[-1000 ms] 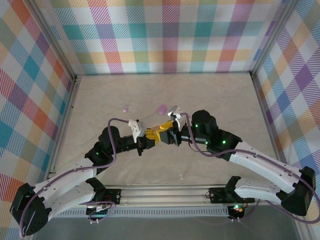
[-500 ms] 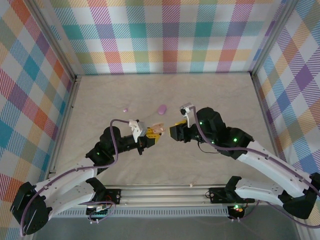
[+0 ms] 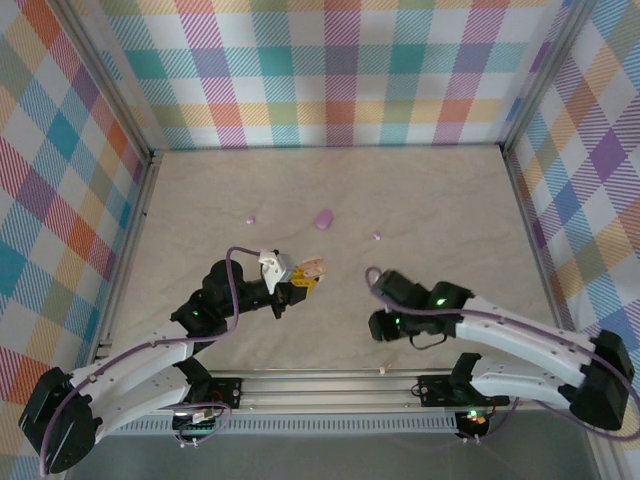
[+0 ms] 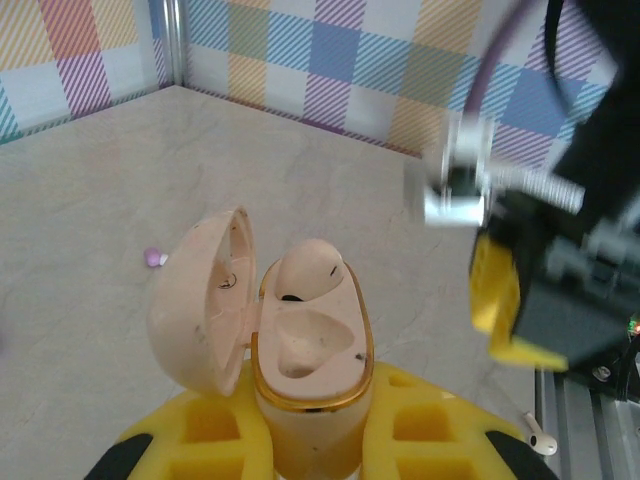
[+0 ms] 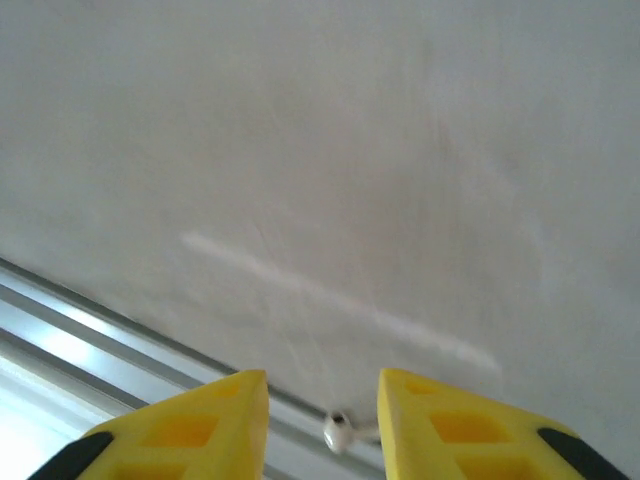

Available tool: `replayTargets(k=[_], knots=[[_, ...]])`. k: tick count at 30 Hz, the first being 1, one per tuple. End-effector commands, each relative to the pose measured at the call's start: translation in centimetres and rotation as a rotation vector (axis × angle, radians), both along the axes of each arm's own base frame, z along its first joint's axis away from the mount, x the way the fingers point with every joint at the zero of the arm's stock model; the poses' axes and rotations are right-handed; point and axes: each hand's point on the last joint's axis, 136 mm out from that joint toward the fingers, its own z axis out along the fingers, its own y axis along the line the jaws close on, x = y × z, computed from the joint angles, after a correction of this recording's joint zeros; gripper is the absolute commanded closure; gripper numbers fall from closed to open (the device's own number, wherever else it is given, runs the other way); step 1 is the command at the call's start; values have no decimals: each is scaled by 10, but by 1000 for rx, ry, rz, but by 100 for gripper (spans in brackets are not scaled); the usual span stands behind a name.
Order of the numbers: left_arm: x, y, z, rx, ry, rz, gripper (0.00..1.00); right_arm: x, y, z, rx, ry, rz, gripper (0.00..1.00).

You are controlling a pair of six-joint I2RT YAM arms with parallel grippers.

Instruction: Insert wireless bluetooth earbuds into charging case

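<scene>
Left wrist: you are clamping the open case (image 4: 305, 350) in your left gripper (image 4: 310, 452), steadying it for loading. Your right gripper (image 5: 322, 400), narrowly parted and empty, is hovering over a white earbud (image 5: 336, 433) well apart from the case.

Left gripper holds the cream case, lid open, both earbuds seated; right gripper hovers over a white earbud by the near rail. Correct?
Not quite: the left wrist view shows one earbud seated in the case, the other slot empty. The left gripper holds it with the lid open, and the right gripper hovers over the white earbud.
</scene>
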Motion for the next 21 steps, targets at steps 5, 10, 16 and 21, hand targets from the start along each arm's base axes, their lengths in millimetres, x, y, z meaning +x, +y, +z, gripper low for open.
replayTargets(k=[5,10,16,21], knots=[[-7,5,-3,10,-20,-11,100,-43,-6,-34,-141,120,-8,64],[-7,5,-6,13,-13,-9,100,-53,2,-42,-184,132,44,67],[-6,6,-8,17,-13,-4,100,-62,-3,-54,-272,153,70,65],[-6,6,-8,19,-9,-4,100,-63,-2,-62,-295,166,78,64]])
